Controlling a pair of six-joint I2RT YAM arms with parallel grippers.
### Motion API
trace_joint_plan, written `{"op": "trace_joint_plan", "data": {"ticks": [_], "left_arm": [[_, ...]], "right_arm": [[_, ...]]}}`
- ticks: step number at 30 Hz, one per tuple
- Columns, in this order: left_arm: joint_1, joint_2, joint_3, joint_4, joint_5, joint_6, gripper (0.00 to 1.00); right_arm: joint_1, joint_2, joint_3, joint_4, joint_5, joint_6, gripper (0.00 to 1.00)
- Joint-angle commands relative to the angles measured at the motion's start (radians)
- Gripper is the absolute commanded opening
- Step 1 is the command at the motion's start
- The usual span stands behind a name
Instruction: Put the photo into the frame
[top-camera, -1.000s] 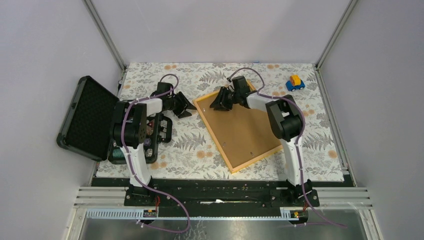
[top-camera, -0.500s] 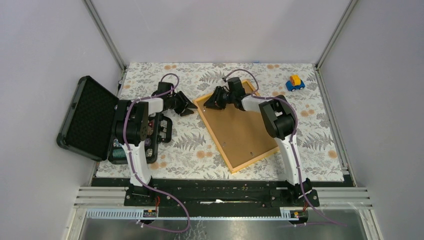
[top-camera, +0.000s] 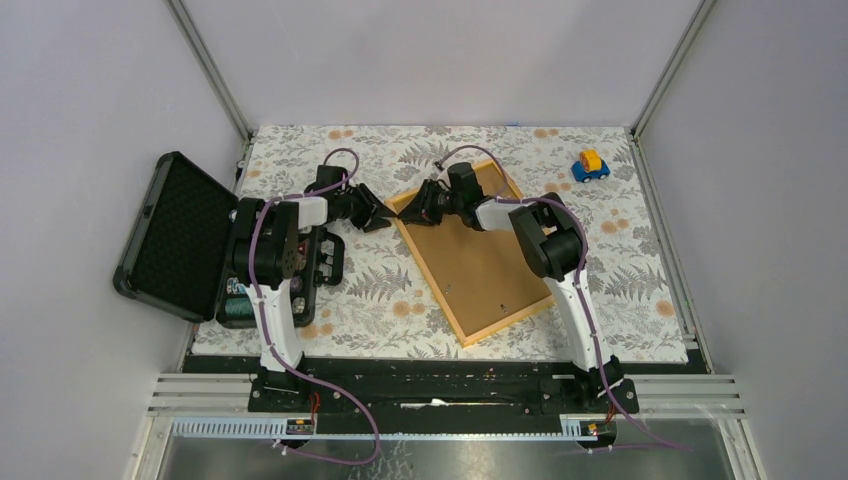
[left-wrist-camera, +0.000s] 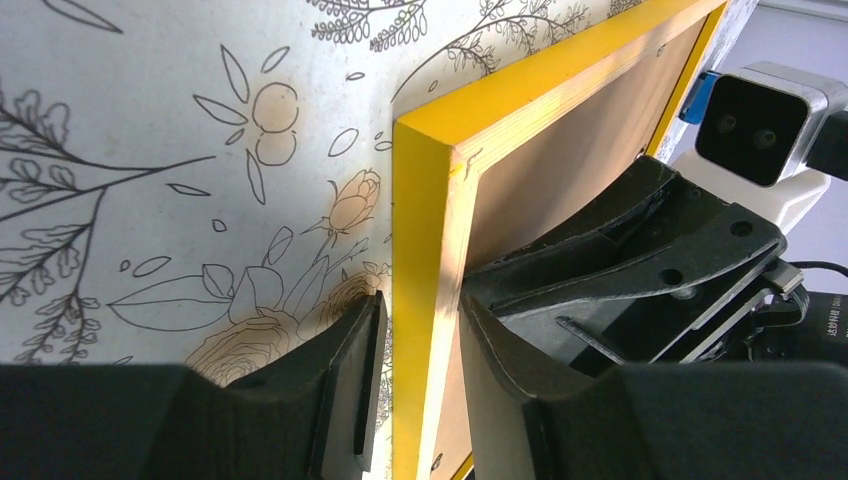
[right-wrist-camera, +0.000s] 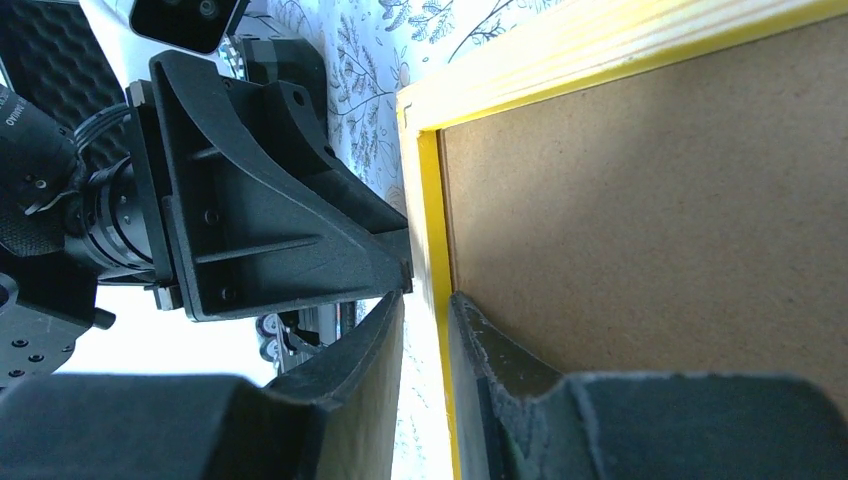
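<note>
frame (top-camera: 430, 277): mid-table, face down, brown backing (top-camera: 485, 260) up.
progress, my judgement: early. photo not in view, maybe under the backing, i cannot tell.
my left gripper (left-wrist-camera: 420, 320): jaws slightly apart astride the rail at the frame's 10 o'clock corner, not yet pinching.
my right gripper (right-wrist-camera: 425, 310): same corner, same stance.
writing: tiny white print on a joint (right-wrist-camera: 40, 150), unreadable.
</note>
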Motion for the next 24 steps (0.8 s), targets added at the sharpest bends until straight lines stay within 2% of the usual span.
{"op": "trace_joint_plan", "data": {"ticks": [1,3,5,6,7,9,12,15,18,24], "left_arm": [[0.000,0.028,0.023,0.013,-0.001,0.015,0.40],[0.000,0.027,0.029,0.000,-0.008,0.025,0.40],[0.000,0.026,0.037,-0.016,-0.015,0.041,0.41],[0.000,0.024,0.041,-0.024,-0.020,0.053,0.45],[0.000,0.021,0.042,-0.029,-0.028,0.062,0.50],[0.000,0.019,0.045,-0.036,-0.036,0.073,0.55],[-0.001,0.023,0.052,-0.037,-0.023,0.075,0.62],[-0.009,0.031,0.054,-0.033,-0.012,0.084,0.71],[-0.030,0.045,0.048,-0.016,0.017,0.087,0.80],[-0.070,0.061,0.048,0.014,0.048,0.070,0.88]], "right_arm": [[0.024,0.006,-0.014,-0.051,-0.079,0.004,0.31],[0.020,-0.007,0.001,-0.057,-0.093,0.008,0.31],[0.012,-0.065,0.031,-0.167,-0.022,-0.081,0.35],[0.008,-0.112,0.046,-0.267,0.040,-0.164,0.40],[0.005,-0.162,0.057,-0.351,0.108,-0.232,0.50],[-0.007,-0.259,0.043,-0.460,0.184,-0.338,0.67],[-0.028,-0.391,-0.029,-0.532,0.234,-0.380,0.80],[-0.027,-0.487,-0.102,-0.636,0.292,-0.421,0.82],[-0.017,-0.610,-0.264,-0.652,0.309,-0.429,0.82],[0.012,-0.821,-0.543,-0.709,0.350,-0.448,0.80]]}}
